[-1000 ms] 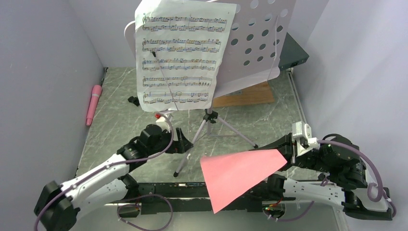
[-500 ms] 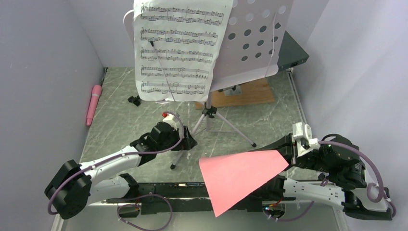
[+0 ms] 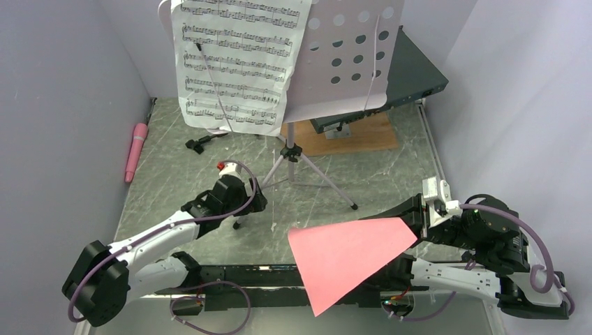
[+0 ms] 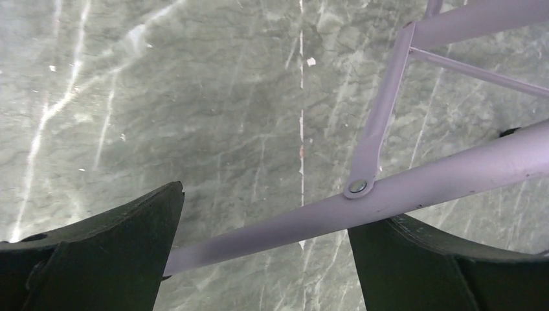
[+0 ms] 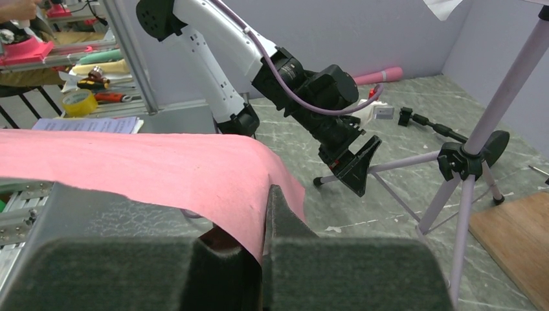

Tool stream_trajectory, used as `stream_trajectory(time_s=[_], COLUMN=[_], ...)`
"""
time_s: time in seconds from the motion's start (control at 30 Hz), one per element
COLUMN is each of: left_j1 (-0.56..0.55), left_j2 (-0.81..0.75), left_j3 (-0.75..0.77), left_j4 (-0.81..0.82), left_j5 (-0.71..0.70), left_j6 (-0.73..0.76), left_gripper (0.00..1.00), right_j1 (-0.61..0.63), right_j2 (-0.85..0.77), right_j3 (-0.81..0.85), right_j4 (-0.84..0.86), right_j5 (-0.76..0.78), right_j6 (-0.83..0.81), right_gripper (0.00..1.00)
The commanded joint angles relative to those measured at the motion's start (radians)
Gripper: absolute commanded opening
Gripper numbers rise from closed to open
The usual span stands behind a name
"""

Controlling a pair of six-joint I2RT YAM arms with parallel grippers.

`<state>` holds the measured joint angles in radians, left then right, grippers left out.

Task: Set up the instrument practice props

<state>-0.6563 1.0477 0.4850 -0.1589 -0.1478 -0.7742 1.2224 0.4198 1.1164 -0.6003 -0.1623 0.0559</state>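
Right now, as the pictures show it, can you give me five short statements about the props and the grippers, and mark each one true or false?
1. The right gripper is shut on the pink sheet. True.
2. The pink microphone stands in a mic stand. False: it lies on the table by the left wall.
3. A white music sheet hangs on the music-stand desk. True.
4. The left gripper is clamped shut. False: its jaws stand wide apart, with a tripod leg running between them.
5. The tripod lies folded flat. False: it stands with its legs spread.
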Motion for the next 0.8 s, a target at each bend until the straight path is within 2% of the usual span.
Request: stream_trajectory(time_s=[0.0, 0.17, 0.3, 0.47, 0.63, 0.77], left_j1=[0.036, 0.052, 0.053, 0.052, 0.052, 0.052], left_j2=[0.009, 0.006, -0.074, -0.257, -0.469, -0.658], left_j3=[0.056, 0.079, 0.137, 0.229, 0.320, 0.376], left_j4=[-0.093, -0.139, -0.279, -0.488, -0.694, -0.716], left_j5=[-0.114, -0.078, -0.032, 0.055, 0.147, 0.303], left_j6=[0.026, 0.021, -0.010, -0.041, -0.066, -0.005], left_gripper=[0.99, 0.99, 0.99, 0.99, 0.99, 0.99], right_j1=[0.002, 0.002, 0.002, 0.002, 0.000, -0.016], right_j2=[0.021, 0.034, 0.051, 0.157, 0.345, 0.448], right_j3=[-0.006, -0.010, -0.016, 0.010, 0.161, 0.266], right_j4=[0.061, 0.073, 0.104, 0.134, 0.056, 0.010], right_j5=[0.000, -0.001, 0.010, 0.120, 0.196, 0.188], right_j6=[0.015, 0.019, 0.047, 0.147, 0.296, 0.406], right_gripper=[0.00, 0.00, 0.00, 0.00, 0.00, 0.00])
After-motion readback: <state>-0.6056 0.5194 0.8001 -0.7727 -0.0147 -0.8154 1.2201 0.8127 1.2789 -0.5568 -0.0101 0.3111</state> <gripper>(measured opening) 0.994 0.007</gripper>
